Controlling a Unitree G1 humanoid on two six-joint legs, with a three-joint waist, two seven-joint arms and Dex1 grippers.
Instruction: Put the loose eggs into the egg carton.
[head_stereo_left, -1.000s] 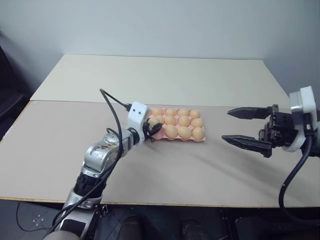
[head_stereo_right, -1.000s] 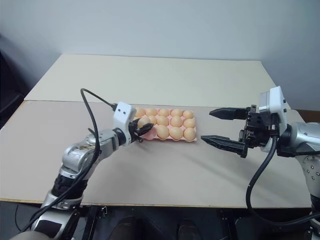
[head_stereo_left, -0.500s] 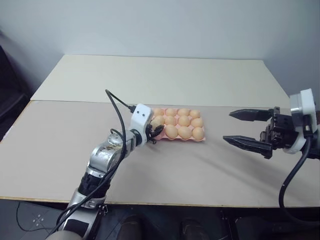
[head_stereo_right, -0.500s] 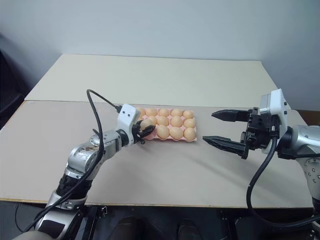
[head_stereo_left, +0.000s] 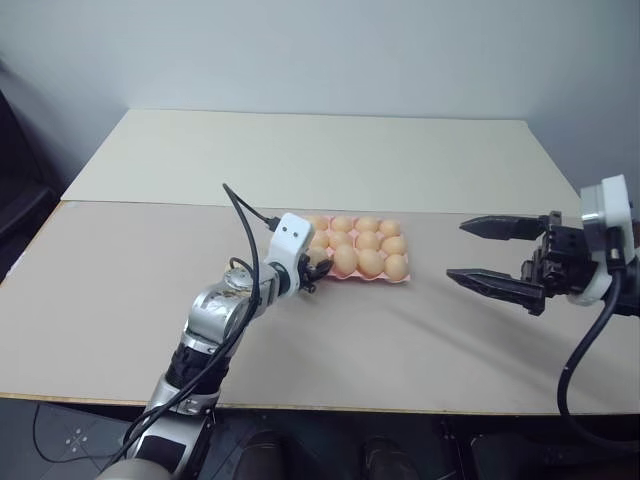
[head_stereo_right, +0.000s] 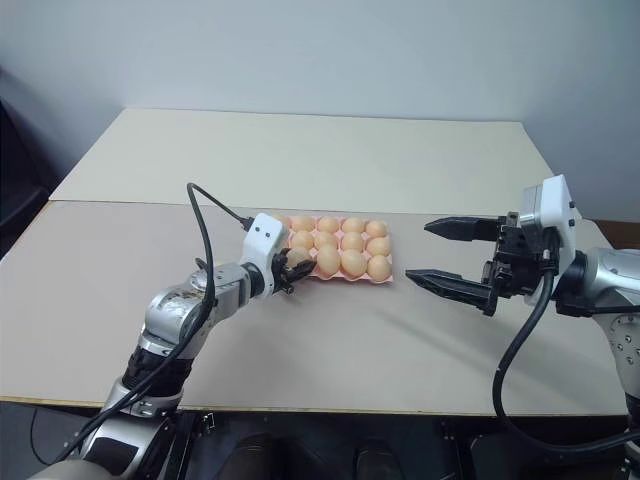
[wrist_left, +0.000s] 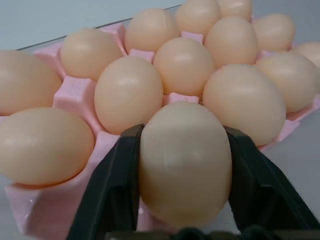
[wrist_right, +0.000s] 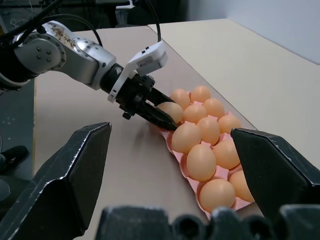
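The pale pink egg carton (head_stereo_left: 401, 279) lies in the middle of the table, its cups filled with several tan-orange eggs. My left gripper (head_stereo_left: 312, 268) is at the carton's near left corner. It is shut on one egg (wrist_left: 185, 160), with a black finger (wrist_left: 117, 190) pressed on each side. That egg sits low over the pink front-row cup next to the corner one. My right gripper (head_stereo_left: 458, 250) hovers above the table to the right of the carton, open, with nothing between its fingers.
The carton sits on a beige tabletop (head_stereo_left: 330, 350). A lighter second table (head_stereo_left: 320, 150) adjoins behind it, and a plain wall stands further back. A black cable (head_stereo_left: 243, 215) loops over my left wrist.
My left gripper has moved slightly down and a touch right with the egg, staying at the carton's near left corner. The right gripper has held still.
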